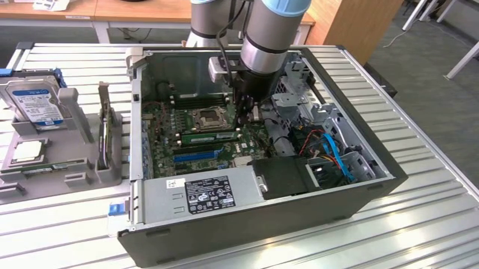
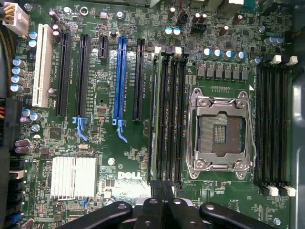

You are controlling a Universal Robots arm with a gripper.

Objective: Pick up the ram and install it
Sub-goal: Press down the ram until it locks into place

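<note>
Inside the open case, we hover over the motherboard with the gripper (image 2: 164, 210) closed on nothing.
The ram (image 1: 212, 136) sits in its slot beside the CPU socket (image 2: 221, 133); if unlatched, it could tilt.

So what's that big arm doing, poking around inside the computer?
A robot arm is reaching down into an open black computer case on a slatted metal table. The long, thin green ram stick already stands on edge in one of the long black slots beside the empty silver processor socket. The arm's pincer is shut, gripping nothing, and sits over one end of that stick. Whether it touches it, I cannot tell.
</note>
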